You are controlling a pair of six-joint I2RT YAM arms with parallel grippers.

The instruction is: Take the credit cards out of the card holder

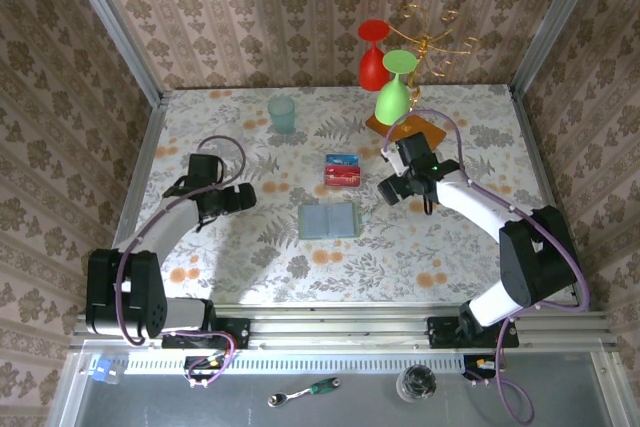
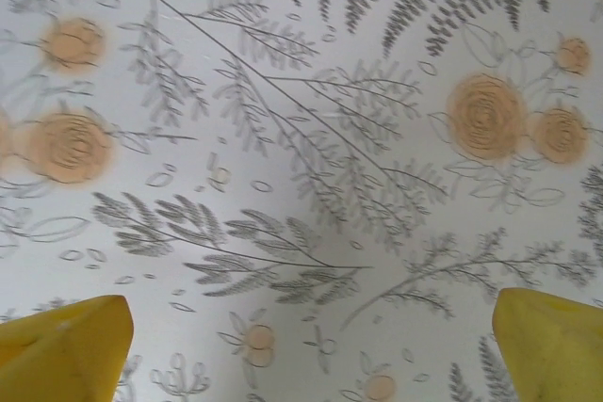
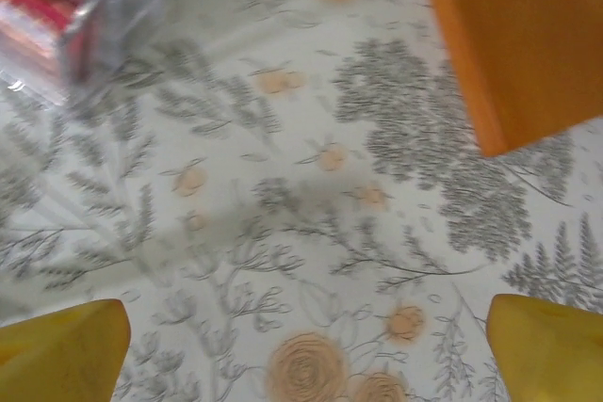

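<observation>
Cloth with a flower print covers the table (image 1: 200, 117), and at its middle the card holder (image 1: 327, 220) lies spread open and flat, two pale blue-grey panels facing up. Just beyond it and apart from it, the credit cards (image 1: 342, 171) lie together, blue on the far side, red nearer. The left gripper (image 1: 240, 197) is left of the wallet; the right gripper (image 1: 390, 189) is right of the cards, near the orange-brown wooden slab (image 1: 428, 133). Both grippers' yellow fingers are spread wide, with nothing between them.
</observation>
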